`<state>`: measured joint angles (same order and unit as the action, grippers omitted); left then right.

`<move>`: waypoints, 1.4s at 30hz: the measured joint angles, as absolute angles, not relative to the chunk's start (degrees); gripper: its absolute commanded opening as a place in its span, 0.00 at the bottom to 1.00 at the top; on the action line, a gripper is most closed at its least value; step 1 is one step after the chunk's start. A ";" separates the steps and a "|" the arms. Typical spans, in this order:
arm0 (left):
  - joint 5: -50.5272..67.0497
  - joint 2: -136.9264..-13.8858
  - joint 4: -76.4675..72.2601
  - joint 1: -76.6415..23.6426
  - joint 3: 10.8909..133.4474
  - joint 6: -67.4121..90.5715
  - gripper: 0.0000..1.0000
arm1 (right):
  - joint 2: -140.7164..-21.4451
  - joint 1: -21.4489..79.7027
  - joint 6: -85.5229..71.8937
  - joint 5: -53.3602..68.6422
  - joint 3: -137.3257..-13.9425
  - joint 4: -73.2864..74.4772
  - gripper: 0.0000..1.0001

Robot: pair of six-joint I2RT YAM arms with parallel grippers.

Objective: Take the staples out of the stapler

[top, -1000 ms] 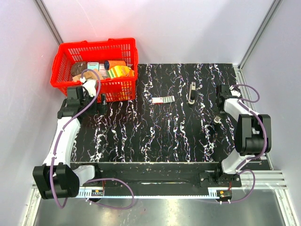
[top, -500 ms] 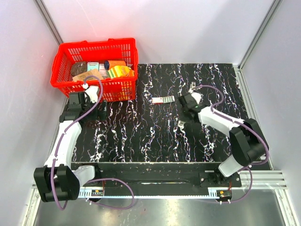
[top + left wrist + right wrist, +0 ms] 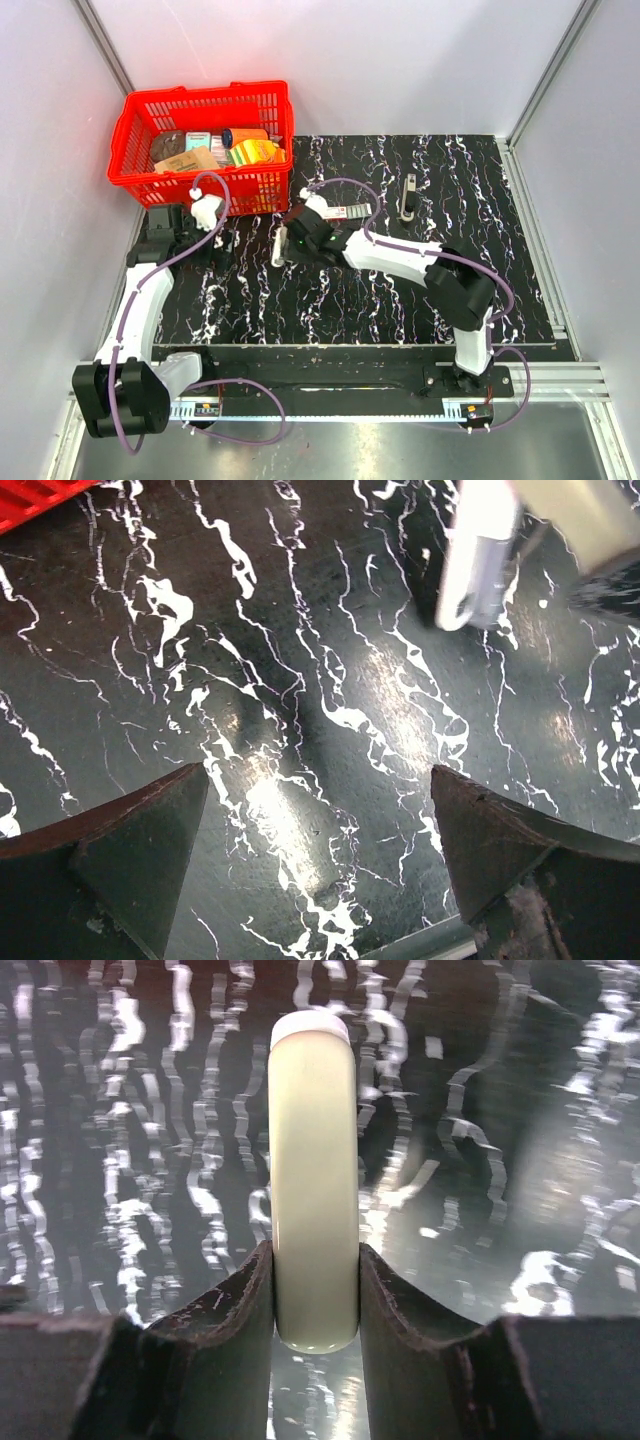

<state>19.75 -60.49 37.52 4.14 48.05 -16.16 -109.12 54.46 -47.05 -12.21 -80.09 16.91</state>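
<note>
White shells (image 3: 138,300), black joints (image 3: 460,290), purple cables (image 3: 228,197) on both arms (image 3: 390,255); left hand (image 3: 315,780) and right hand (image 3: 315,1255) have dark scuffed fingers (image 3: 130,850).

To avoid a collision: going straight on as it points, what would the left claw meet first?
Probably the bare table, seen between the left claw's open fingers. The staples in the right claw lie off to one side; depth is unclear.

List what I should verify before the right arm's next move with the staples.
1. Staples clamped between the right gripper fingers: ok.
2. Mat behind the strip free of objects in the right wrist view: ok.
3. Left gripper open and holding nothing: ok.
4. Stapler lying on the mat, apart from both arms: ok.
5. Stapler fully emptied: cannot tell.
</note>
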 measured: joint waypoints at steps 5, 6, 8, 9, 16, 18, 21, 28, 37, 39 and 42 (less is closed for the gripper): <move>22.87 -61.10 39.86 4.14 48.03 -20.47 0.95 | -113.75 56.05 -49.08 -9.26 -87.05 13.34 0.09; 23.22 -61.60 40.32 4.14 48.03 -21.52 0.94 | -114.17 56.12 -49.39 -8.88 -87.57 12.99 0.09; 23.42 -62.65 40.95 4.14 48.01 -23.64 0.90 | -114.52 56.23 -49.84 -7.90 -87.90 12.23 0.08; 23.44 -63.13 41.06 4.14 47.94 -24.71 0.87 | -114.52 56.25 -50.06 -7.35 -87.90 12.10 0.08; 23.94 -65.73 41.56 4.14 46.46 -34.15 0.75 | -113.73 56.29 -51.94 -3.62 -84.05 6.46 0.07; 24.60 -67.16 41.87 4.14 46.46 -35.75 0.75 | -112.79 56.36 -52.86 -2.42 -81.54 4.47 0.07; 26.92 -69.78 43.18 4.14 46.52 -37.74 0.77 | -111.48 56.47 -54.08 -1.17 -79.29 2.74 0.06; 31.64 -71.79 44.60 4.14 46.87 -39.66 0.78 | -107.26 57.41 -56.88 0.60 -75.29 -3.27 0.05; 32.97 -72.82 43.81 4.14 47.11 -40.99 0.33 | -105.93 58.30 -58.61 1.65 -73.12 -6.59 0.05; 33.26 -72.75 43.68 4.14 47.11 -41.71 0.30 | -105.80 58.30 -58.81 1.63 -72.69 -6.70 0.05; 33.45 -72.29 43.70 4.14 47.11 -42.46 0.29 | -105.65 58.30 -59.11 1.61 -72.31 -7.25 0.04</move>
